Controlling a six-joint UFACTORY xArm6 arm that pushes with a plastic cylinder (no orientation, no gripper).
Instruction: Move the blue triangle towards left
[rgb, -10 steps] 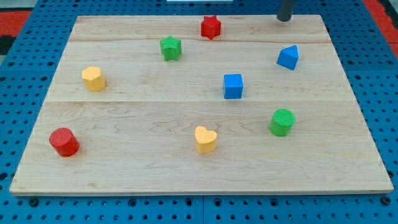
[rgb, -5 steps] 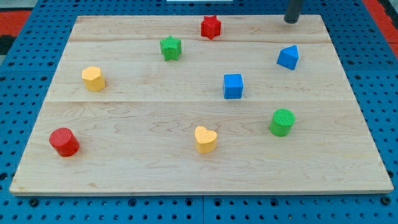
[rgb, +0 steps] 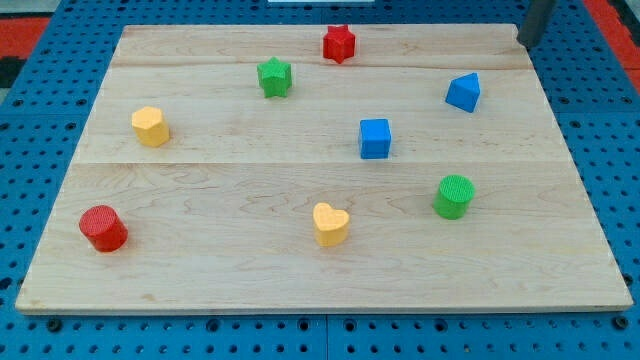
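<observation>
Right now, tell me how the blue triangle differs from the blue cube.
The blue triangle is a triangular block with a flat, three-cornered top; the blue cube is boxy with a flat top. The blue triangle sits nearer the view's top right, closer to my tip; the blue cube sits near the board's middle. The blue triangle is a slightly darker blue than the blue cube. Both are blue, rest on the wooden board, and touch nothing else.

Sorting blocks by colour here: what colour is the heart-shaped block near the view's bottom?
Yellow; the heart-shaped block shows clearly in the camera view.
</observation>
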